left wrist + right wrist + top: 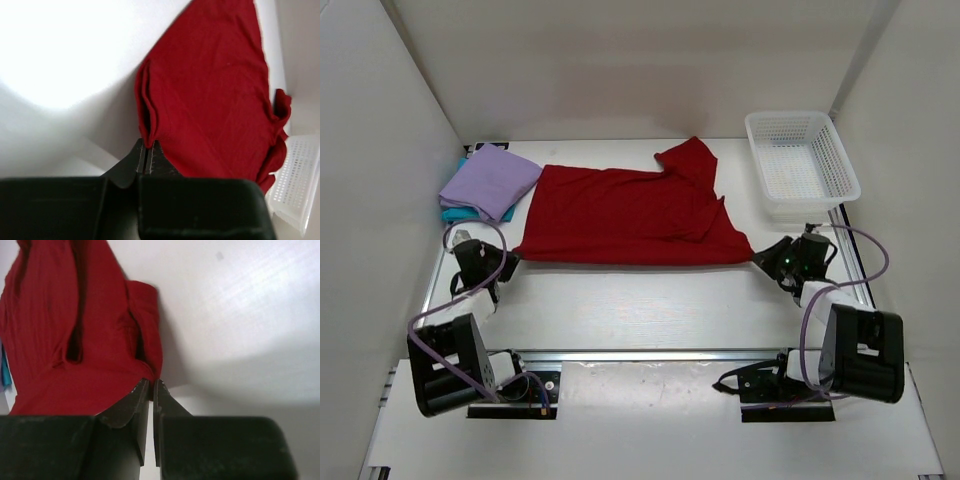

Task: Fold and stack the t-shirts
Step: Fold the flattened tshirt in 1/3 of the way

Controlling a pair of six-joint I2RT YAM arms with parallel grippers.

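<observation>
Red t-shirt (630, 215), near corners clamped in jaws.

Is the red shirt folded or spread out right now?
Spread, not folded: the dark red t-shirt lies wide and flat, one sleeve sticking out at its far right.

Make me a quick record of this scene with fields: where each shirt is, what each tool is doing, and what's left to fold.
dark red t-shirt: spread out mid-table, unfolded
lavender t-shirt: folded, lying on the teal t-shirt, far left
white mesh basket: far right
left tool: shut on the red shirt's near left corner
right tool: shut on its near right corner
left to do: fold the red shirt and stack it
</observation>
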